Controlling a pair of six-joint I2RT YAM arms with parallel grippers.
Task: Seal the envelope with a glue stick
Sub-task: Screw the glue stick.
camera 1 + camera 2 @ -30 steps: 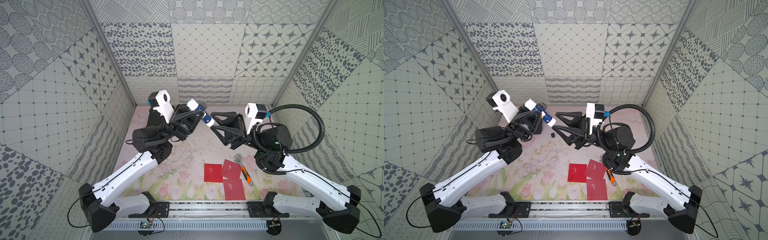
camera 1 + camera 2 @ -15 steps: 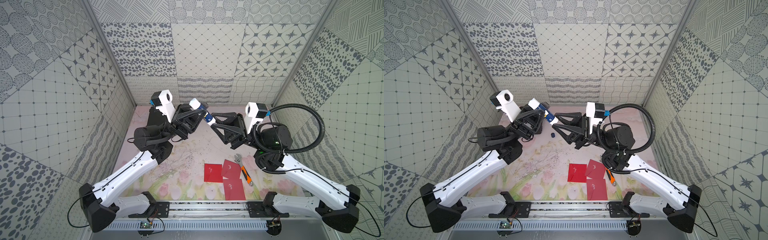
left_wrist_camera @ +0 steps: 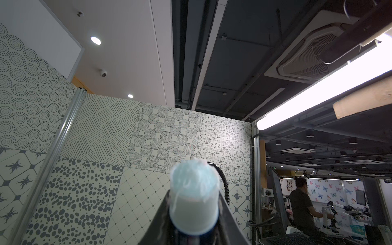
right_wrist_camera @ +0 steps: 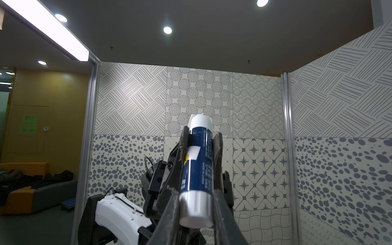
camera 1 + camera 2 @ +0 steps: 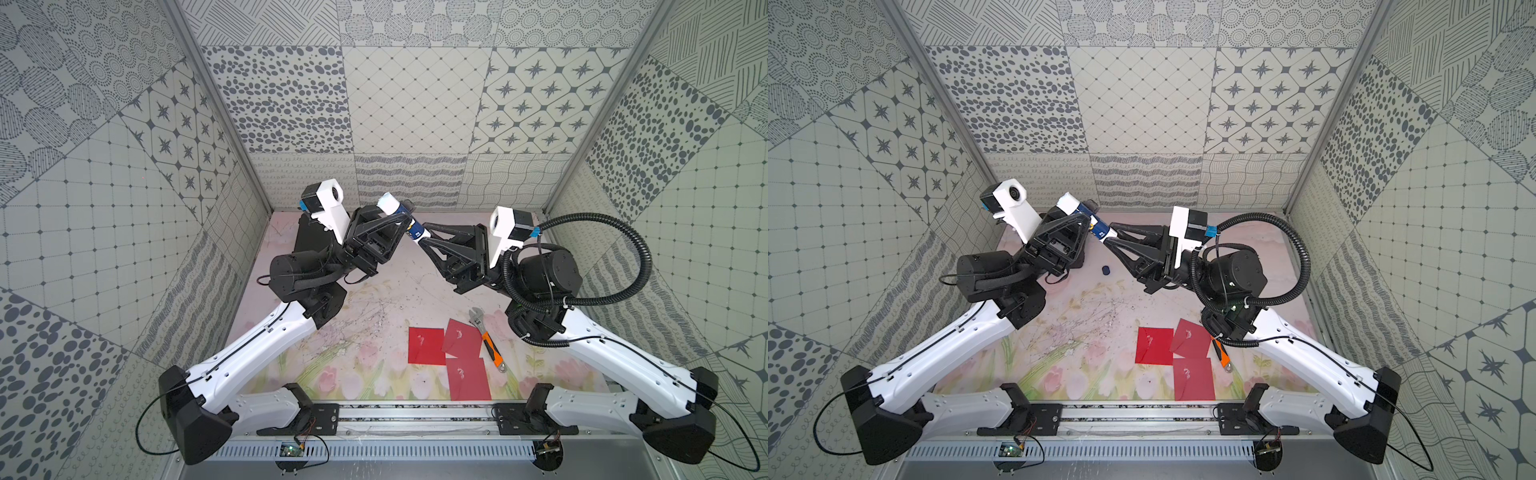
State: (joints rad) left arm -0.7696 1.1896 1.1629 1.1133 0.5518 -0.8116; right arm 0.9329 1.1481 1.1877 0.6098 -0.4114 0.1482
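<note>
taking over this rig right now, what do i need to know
Left gripper: jaws shut on the glue stick, around its blue body, held in the air.
Right gripper: jaws shut on the stick's white bottom end.
Three red envelopes lie on the table near the front, beside an orange-handled wrench.
Done: stick lifted, glue tip bare; a small dark blue piece, likely its cap, lies on the table.
Left: rub glue on an envelope flap, press it shut.
</note>
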